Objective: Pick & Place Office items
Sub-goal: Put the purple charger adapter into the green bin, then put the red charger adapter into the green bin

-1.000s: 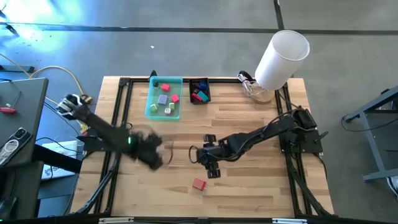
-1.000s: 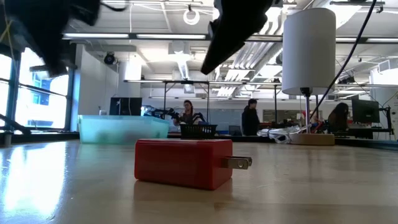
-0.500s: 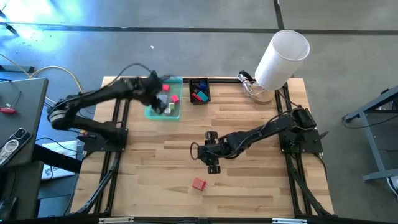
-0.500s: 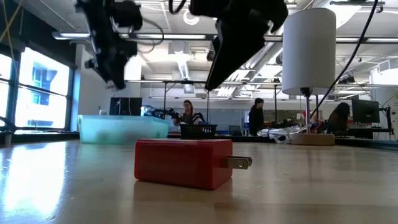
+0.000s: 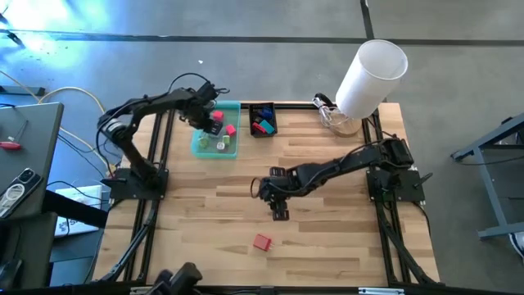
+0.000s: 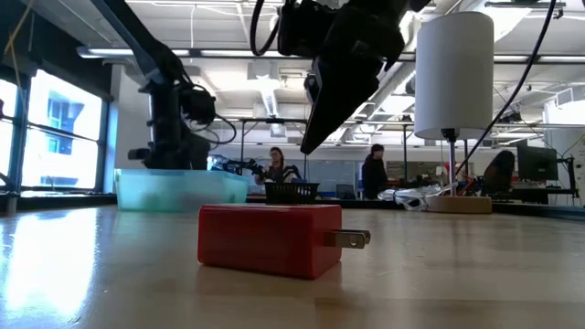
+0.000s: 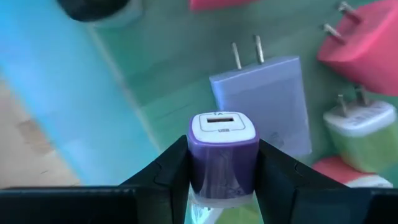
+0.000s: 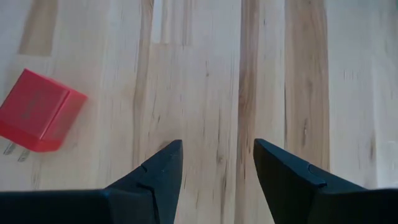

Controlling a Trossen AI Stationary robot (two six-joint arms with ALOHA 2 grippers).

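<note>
My left gripper (image 5: 206, 117) hangs over the teal tray (image 5: 199, 147) at the table's far left, shut on a purple charger (image 7: 222, 155). Inside the tray lie a lavender charger (image 7: 267, 102), a pink one (image 7: 367, 43) and a green-and-white one (image 7: 367, 134). A red charger (image 5: 261, 242) lies on its side on the wood near the front edge, prongs sticking out (image 6: 352, 239). My right gripper (image 5: 278, 211) stands open above the table's middle, a little to the far side of the red charger (image 8: 38, 118), with nothing between its fingers. My left gripper pinches the purple charger by two opposite side walls (image 7: 198, 163) between its two fingers. The fingers point down from above. The charger's white face with the USB port (image 7: 222, 126) is turned up, and it hangs clear above the tray floor.
A black basket (image 5: 262, 120) with small coloured pieces stands right of the tray. A large white cylinder (image 5: 372, 75) on a thin pole with a wooden base fills the far right corner. Bare wood lies around the red charger. People sit in the room beyond the table.
My left gripper has swung fast from the near-left part of the table toward the far edge and now hangs low over the teal tray, its wrist rolled on the way. My right gripper has sunk a little over the table's middle. The red charger has not moved.
</note>
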